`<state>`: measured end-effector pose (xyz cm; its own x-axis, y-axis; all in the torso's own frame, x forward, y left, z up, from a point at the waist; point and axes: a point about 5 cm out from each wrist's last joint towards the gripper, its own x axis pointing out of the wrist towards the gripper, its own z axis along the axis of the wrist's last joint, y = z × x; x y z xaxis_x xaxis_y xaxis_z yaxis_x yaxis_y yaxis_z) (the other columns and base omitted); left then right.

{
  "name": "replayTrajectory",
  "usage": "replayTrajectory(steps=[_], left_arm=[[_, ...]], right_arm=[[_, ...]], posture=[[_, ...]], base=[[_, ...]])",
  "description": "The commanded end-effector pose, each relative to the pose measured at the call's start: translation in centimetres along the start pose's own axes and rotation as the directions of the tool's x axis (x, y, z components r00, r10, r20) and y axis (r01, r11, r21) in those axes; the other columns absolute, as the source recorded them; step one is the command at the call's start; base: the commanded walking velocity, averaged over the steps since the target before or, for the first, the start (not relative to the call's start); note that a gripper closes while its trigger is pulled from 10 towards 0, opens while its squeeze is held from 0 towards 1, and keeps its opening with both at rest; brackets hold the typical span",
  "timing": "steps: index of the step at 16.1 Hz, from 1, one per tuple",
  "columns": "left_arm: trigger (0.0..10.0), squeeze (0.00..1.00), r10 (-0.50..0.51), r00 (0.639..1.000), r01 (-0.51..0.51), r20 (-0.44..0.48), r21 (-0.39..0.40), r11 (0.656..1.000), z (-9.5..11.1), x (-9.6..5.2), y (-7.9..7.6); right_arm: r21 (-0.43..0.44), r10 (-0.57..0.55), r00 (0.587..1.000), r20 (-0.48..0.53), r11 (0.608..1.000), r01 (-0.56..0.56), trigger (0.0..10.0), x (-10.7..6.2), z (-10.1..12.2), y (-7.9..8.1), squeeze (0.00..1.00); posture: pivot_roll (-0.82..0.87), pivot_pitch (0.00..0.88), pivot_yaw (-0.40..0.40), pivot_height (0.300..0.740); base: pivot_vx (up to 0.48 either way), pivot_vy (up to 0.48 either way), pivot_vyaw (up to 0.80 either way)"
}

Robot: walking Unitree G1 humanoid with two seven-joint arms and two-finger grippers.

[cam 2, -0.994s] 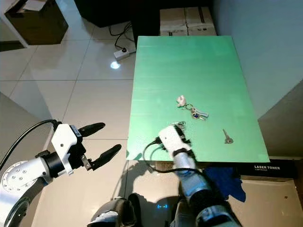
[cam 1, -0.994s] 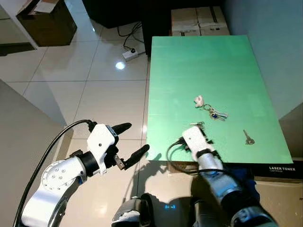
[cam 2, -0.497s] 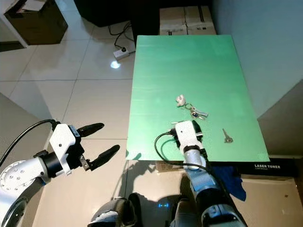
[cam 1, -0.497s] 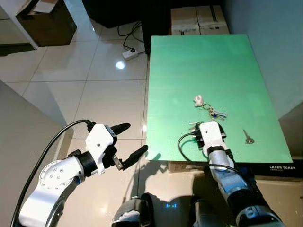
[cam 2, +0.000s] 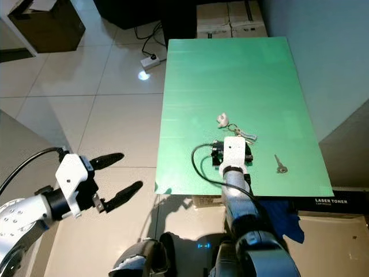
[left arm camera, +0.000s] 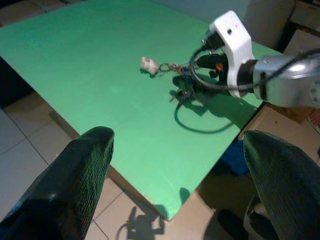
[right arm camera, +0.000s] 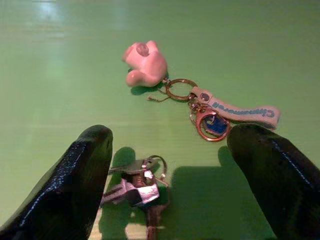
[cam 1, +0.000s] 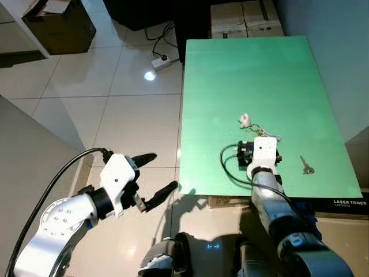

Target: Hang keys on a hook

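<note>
**Right tool lined up over the keys, grasp not yet made**

The right tool point(right arm camera: 165, 190) hangs low over the green desk point(cam 1: 230, 86), its two black fingers point(right arm camera: 75, 185) spread wide apart with nothing between them but desk and metal. In the right wrist view a small bunch of keys point(right arm camera: 140, 187) lies flat on the desk right between the fingertips, close to the left-hand one. Just beyond it lies a second set: a pink figurine charm point(right arm camera: 145, 64) linked by a ring to a strap keyring point(right arm camera: 235, 111) with a blue-centred clasp. A single loose key point(cam 1: 307, 167) lies well apart, toward the desk's right edge. No hook can be made out in these pictures.

The step in hand looks like picking up the bunch. To do it well, the right tool should come straight down until the fingertips nearly touch the desk, centred on the bunch, since it sits off to one side now. Keys lie thin and flat, so the close should catch the ring or the stacked blades, not skim over them. The charm set is near enough to be nudged; keep clear of it.

The left tool point(cam 1: 151, 179) hovers off the desk over the tiled floor point(cam 1: 115, 115), fingers spread and empty.
</note>
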<state>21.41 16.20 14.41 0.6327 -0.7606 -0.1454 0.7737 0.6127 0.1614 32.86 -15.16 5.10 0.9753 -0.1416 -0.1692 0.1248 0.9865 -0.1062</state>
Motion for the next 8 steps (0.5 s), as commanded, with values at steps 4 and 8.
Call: replayTrajectory(steps=[4,8], left_arm=[[10.0,0.0,0.004,1.0,-0.004,-0.016,0.002,1.0,0.2,-0.86,0.07],[10.0,0.0,0.006,1.0,-0.006,-0.021,0.005,1.0,0.29,-0.97,0.12]], right_arm=[[0.064,0.02,0.997,-0.071,0.998,-0.015,8.5,-0.02,-0.65,1.2,0.0],[0.067,0.004,0.988,-0.151,0.998,0.006,2.5,0.23,-1.07,1.32,0.0]], posture=[[0.14,0.279,0.179,0.74],[0.15,0.28,0.183,0.74]], base=[[0.0,0.0,0.0],[0.0,0.0,0.0]])
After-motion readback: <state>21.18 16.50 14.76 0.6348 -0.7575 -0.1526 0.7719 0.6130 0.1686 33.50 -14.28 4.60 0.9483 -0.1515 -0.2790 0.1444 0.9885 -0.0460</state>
